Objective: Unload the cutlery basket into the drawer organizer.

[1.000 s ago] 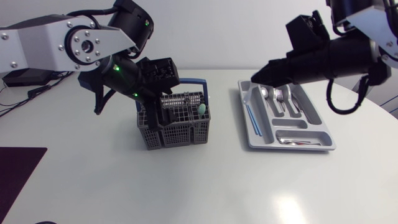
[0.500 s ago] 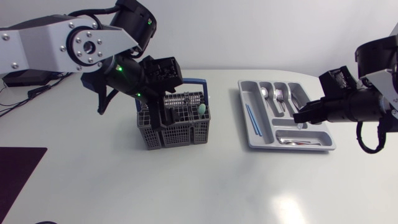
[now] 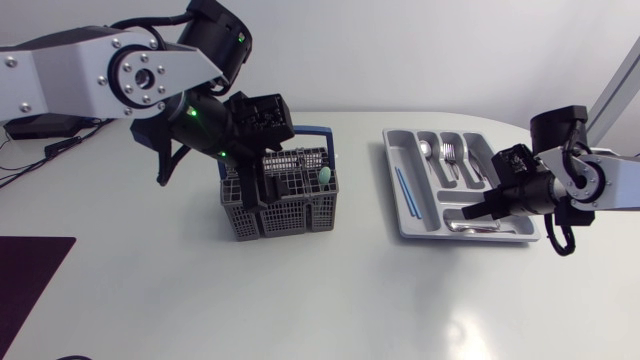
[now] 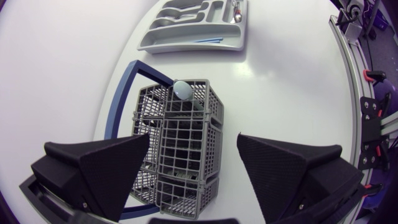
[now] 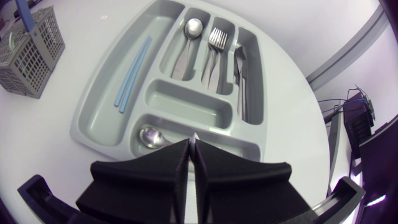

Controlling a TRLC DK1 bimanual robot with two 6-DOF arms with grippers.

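Observation:
The grey cutlery basket (image 3: 285, 195) with a blue handle (image 4: 127, 87) stands left of the table's middle. A mint-green spoon head (image 4: 182, 90) sticks up at its right end. My left gripper (image 3: 258, 178) hangs straight over the basket, open, one finger (image 4: 93, 168) on each side of it. The grey drawer organizer (image 3: 408, 222) lies to the right, holding spoons (image 5: 186, 37), forks (image 5: 214, 46), knives (image 5: 242, 74), two blue sticks (image 5: 130, 74) and a spoon (image 5: 149, 137) in its near cross compartment. My right gripper (image 5: 191, 144) is shut, low over that compartment, with nothing seen in it.
A dark mat (image 3: 25, 275) lies at the table's front left edge. The round table's edge runs close behind and to the right of the organizer. Bare white tabletop lies between the basket and the organizer and in front of both.
My right arm swung from high over the organizer's back left to the right and down, and now points low at its near compartment. The left arm and basket kept still.

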